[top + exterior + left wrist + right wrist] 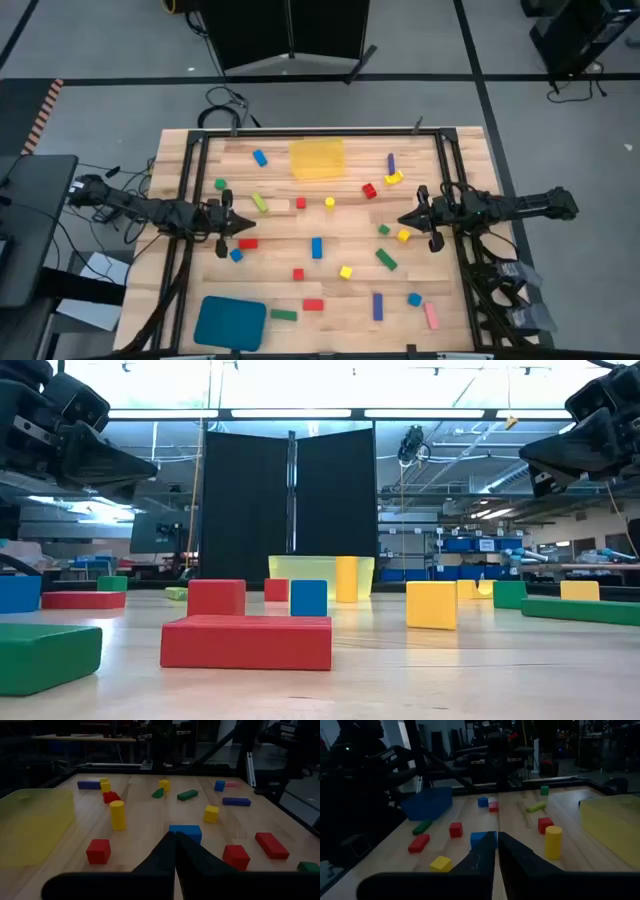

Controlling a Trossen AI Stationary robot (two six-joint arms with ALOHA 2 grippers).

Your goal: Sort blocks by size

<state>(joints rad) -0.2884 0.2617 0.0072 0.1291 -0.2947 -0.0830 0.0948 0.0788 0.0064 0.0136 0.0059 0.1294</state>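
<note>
1. My left gripper [250,228] hangs over the left side of the table [450,310], fingers pressed together with nothing between them. A red bar [248,243] lies just beside its tip and a small blue cube [236,255] is close by.
2. My right gripper [402,219] hangs over the right side, pointing back toward the left one. Its fingers are closed too (a thin slit shows between them in my right wrist view) and they hold nothing. A yellow cube [403,236] and a small green block [383,230] sit just beside its tip.
3. The blocks are scattered loose across the tabletop, none stacked. Between my two grippers lies a blue block [317,247], with a yellow cylinder [329,203] and a red cube [300,203] farther back.
4. Toward the front edge I see a red bar [313,304], a green bar [284,315], a purple bar [377,306] and a pink bar [431,316].
5. The translucent yellow tray [317,159] stands near the far edge, with no block showing inside it.
6. The teal tray [231,324] sits at the front left corner, also with no block in it.
</note>
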